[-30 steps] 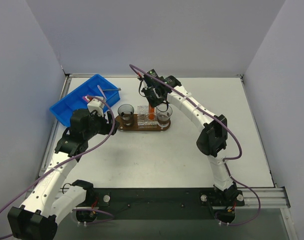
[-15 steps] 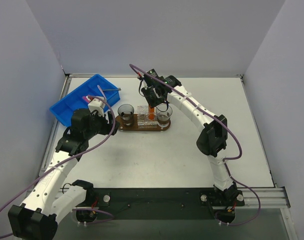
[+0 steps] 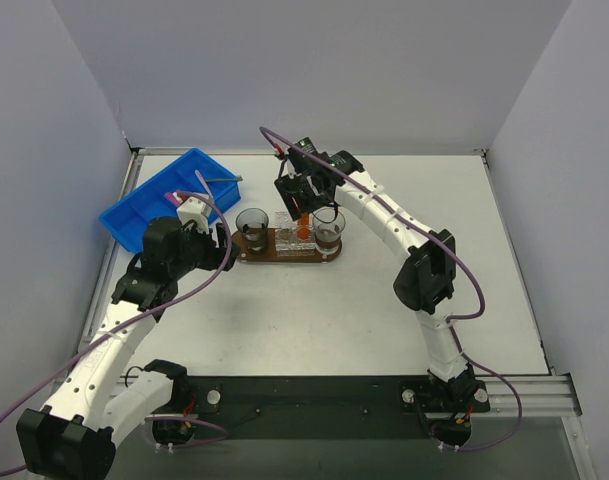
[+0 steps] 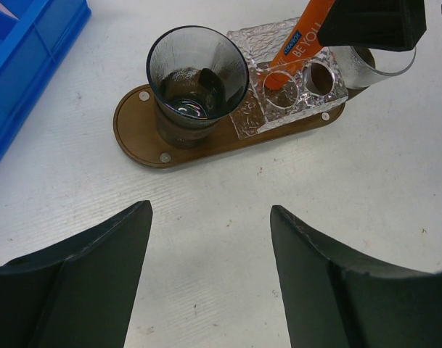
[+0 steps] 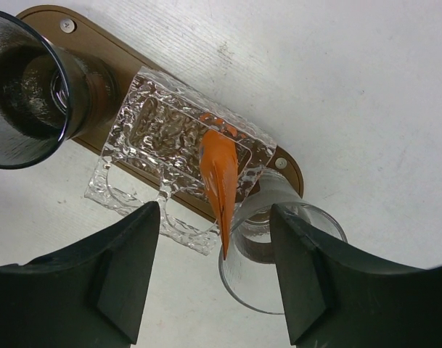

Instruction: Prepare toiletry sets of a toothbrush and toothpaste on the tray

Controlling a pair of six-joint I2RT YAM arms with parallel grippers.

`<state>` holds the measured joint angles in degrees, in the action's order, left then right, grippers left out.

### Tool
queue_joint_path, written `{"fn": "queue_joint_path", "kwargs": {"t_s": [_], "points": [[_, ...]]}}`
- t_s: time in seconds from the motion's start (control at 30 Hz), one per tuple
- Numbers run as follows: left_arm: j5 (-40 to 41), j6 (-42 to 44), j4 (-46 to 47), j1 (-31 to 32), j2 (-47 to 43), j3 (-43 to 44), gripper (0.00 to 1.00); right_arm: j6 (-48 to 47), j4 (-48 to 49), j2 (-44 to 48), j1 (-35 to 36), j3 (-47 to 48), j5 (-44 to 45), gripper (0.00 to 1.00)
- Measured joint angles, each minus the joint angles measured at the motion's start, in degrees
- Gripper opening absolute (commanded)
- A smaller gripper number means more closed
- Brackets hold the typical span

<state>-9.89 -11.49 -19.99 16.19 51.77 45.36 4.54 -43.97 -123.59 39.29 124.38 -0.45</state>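
The toothpaste (image 5: 220, 174), a bright orange tube, stands tilted in the rectangular slot behind the two round holes of a clear, pebbled holder (image 4: 258, 116), with its flat crimped end uppermost and leaning toward the paler glass (image 5: 280, 250). The holder sits on the middle of the tray (image 4: 133, 125), a dark-brown oval board with small pale screws at its ends. A smoky glass (image 4: 197, 80) stands on the tray's left end, and the paler glass stands at its right end, just beside the holder. The tray lies near the far edge of the table (image 3: 414, 200), left of the middle. A blue bin (image 3: 134, 215) sits in the far-left corner, near the tray but apart from it; it holds something pink that is too small to make out. The right gripper (image 3: 297, 192) hangs over the holder with its fingers (image 5: 97, 283) spread wide. The top of the tube rises between them and touches neither one. The left gripper (image 4: 210, 217) hovers over bare table on the near side of the tray's left end, its fingers (image 4: 83, 283) likewise spread, with nothing between them.
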Motion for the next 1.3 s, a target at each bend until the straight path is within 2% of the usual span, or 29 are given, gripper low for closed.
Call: {"fn": "queue_joint_path", "kwargs": {"t_s": [0.4,0.67,0.87,1.0,1.2,1.3], "points": [[1.5,-0.3,-0.2,-0.2,-0.3,0.0,0.74,3.1,3.4,3.1,-0.3,-1.6,-3.5,0.57],[5.4,-0.5,-0.1,-1.6,-1.6,0.0,0.7,5.0,9.0,19.8,-0.4,-13.0,-4.5,0.53],[13.2,-1.6,0.0,-1.7,-1.1,0.3,0.66,6.6,15.7,32.9,-3.4,-24.7,-4.9,0.51],[18.8,-3.6,0.3,-1.7,5.1,5.6,0.61,8.1,18.7,36.8,-6.8,-30.5,-4.9,0.47],[30.1,-9.7,2.6,-2.3,22.4,20.5,0.54,10.5,22.0,39.8,-9.3,-36.9,-3.7,0.42],[32.5,-14.4,2.1,-4.2,30.9,27.2,0.52,13.6,22.4,42.1,-10.4,-39.6,-4.2,0.41]]}}
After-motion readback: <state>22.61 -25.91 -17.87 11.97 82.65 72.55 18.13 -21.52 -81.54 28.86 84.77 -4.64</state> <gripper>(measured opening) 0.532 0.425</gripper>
